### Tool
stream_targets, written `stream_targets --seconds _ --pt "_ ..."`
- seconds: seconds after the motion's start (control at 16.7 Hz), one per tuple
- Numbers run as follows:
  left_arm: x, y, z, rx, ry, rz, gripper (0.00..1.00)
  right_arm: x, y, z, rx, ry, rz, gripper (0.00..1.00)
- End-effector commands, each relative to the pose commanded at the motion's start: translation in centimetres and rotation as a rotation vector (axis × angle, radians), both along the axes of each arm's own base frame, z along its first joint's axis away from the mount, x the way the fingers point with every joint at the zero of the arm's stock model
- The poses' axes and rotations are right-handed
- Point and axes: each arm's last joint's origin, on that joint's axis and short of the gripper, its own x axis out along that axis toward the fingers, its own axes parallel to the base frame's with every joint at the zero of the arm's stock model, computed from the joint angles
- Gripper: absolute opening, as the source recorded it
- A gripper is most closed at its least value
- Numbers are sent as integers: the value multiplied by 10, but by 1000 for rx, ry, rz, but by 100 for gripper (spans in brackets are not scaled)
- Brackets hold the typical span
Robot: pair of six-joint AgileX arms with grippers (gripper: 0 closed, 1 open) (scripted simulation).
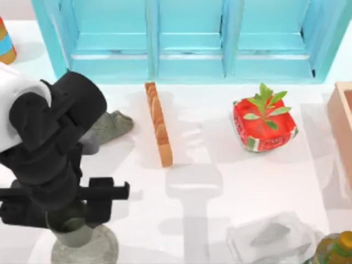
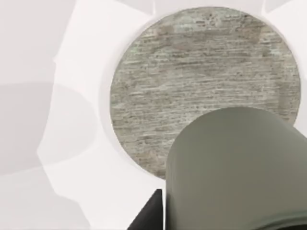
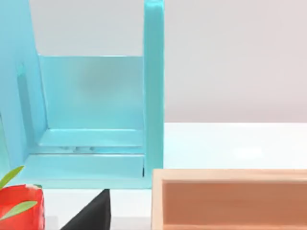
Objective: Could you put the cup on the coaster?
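The dull grey-green cup hangs under my left gripper near the table's front left, and the gripper is shut on it. The coaster, a flat round speckled grey disc, lies on the white table directly beneath, partly covered by the cup. In the left wrist view the cup fills the foreground with the coaster behind it, and a dark fingertip rests against the cup's side. I cannot tell whether the cup's base touches the disc. A dark part of my right gripper appears in the right wrist view, near the wooden box.
A jagged grey rock lies just behind my left arm. An orange baguette-like stick and a red potted plant sit mid-table. A blue shelf spans the back, a wooden box stands right, a clear wrapper and bottle front right.
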Motion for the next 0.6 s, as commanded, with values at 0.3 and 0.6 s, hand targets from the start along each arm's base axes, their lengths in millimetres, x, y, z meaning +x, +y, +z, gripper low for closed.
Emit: stream_targets --seconds 0.3,0.6 --pt "1 0 0 0 2 1 0 0 0 0 0 0 0 100" --pt "2 -1 -16 0 3 -1 0 0 0 0 0 0 0 100"
